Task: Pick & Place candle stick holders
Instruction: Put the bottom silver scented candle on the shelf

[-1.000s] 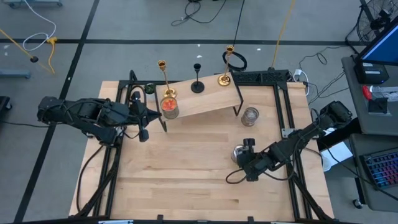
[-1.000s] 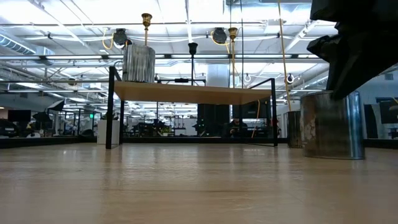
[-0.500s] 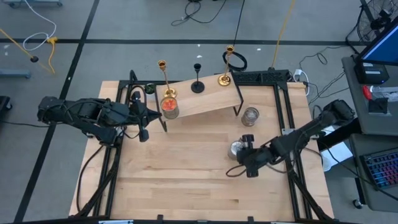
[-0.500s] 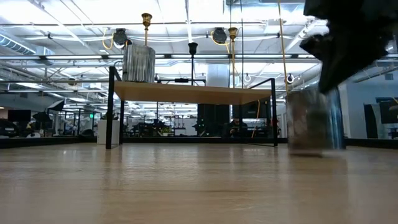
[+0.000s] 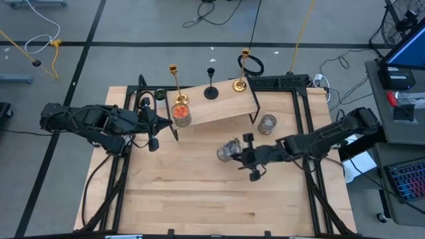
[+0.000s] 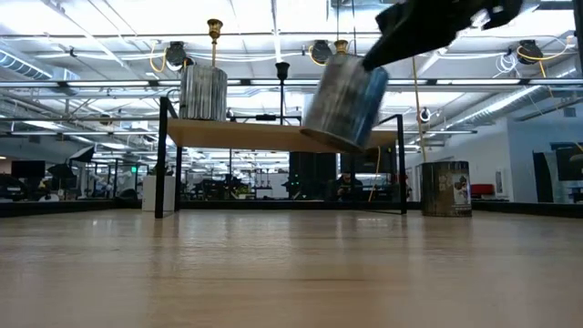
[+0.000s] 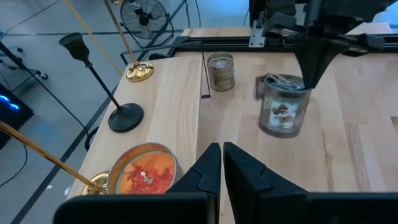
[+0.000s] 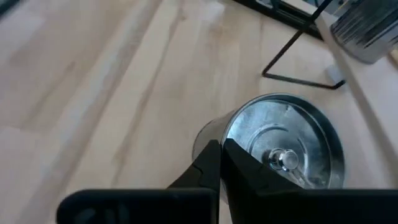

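Carrying lidded glass candle jar (image 5: 229, 151) clamped in right gripper (image 5: 240, 154), mid-air, tilted; next: set on raised wooden shelf (image 5: 222, 105).

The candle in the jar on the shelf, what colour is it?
Orange-red, in the jar beside a gold candlestick; the left wrist view shows it best.

No legible text, brand, number or sign observed; the jar (image 7: 283, 114) label print is unreadable.

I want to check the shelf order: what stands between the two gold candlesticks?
The thin black candlestick stands between the gold candlesticks, seen in the high view.
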{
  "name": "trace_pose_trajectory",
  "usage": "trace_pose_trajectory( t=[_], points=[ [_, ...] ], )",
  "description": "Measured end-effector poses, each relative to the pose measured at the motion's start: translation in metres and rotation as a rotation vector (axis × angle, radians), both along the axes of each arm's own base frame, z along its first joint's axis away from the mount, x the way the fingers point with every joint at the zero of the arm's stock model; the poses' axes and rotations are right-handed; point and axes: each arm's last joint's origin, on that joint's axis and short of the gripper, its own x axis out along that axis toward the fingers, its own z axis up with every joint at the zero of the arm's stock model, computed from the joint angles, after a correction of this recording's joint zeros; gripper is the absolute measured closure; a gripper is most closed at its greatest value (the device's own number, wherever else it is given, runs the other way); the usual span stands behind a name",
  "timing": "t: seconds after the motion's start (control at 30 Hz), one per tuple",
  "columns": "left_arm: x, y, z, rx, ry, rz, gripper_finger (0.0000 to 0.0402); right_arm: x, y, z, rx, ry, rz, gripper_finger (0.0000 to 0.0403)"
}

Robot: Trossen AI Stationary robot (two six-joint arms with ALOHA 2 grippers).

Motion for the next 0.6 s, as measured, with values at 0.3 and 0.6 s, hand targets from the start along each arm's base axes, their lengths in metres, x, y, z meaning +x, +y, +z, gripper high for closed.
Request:
trace_pose_trajectory(
  t=[0.3, 0.6],
  points=[
    [0.000, 0.000, 0.000, 0.000, 0.000, 0.000, 0.0376, 0.042, -0.033, 0.045, -0.132, -0.038, -0.029, 0.0402],
    [0.000, 0.000, 0.000, 0.002, 0.000, -0.001, 0.0376, 0.048, -0.090, 0.070, -0.127, -0.048, -0.164, 0.0403]
  ],
)
